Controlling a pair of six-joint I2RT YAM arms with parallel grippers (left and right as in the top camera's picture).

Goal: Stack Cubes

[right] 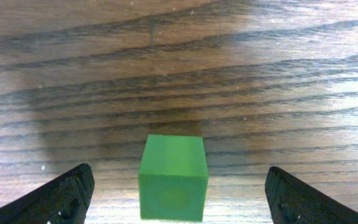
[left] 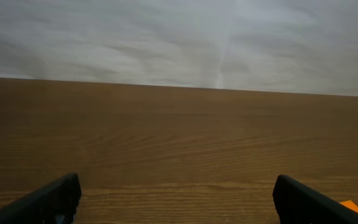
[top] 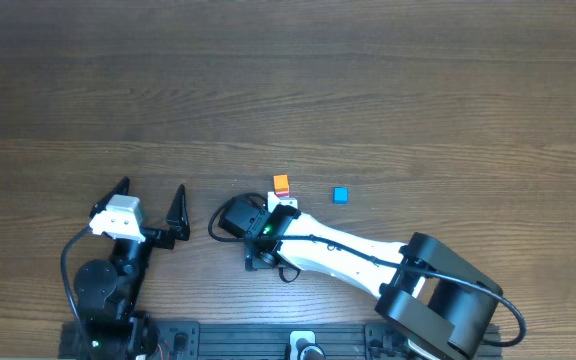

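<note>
Two arms are standing at the near edge of the table [top: 368, 80]. At the left, the left gripper [top: 152, 187] is held high over the wood and facing the far side. Its fingers are spread wide apart, released, and it is grasping nothing. In its wrist view bare wood is running away to a grey wall [left: 166, 37]. A small orange sliver is showing beside one finger at the frame's edge. It may be a corner of the orange cube, though too little is showing to be sure.

Near the middle, the right arm [top: 348, 255] is reaching leftward from its base at the near right. The right gripper [right: 179, 168] is pointing down at the table with its fingers open. The green cube [right: 171, 177] is sitting flat on the wood between those fingers, with a clear gap on each side, so neither is touching it.

Just beyond that gripper on the far side, the orange cube [top: 281, 183] is resting on a red block. To its right, a little apart and slightly nearer, the blue cube [top: 340, 194] is lying on the wood. Each of the green and blue cubes is sitting singly on the table.
</note>
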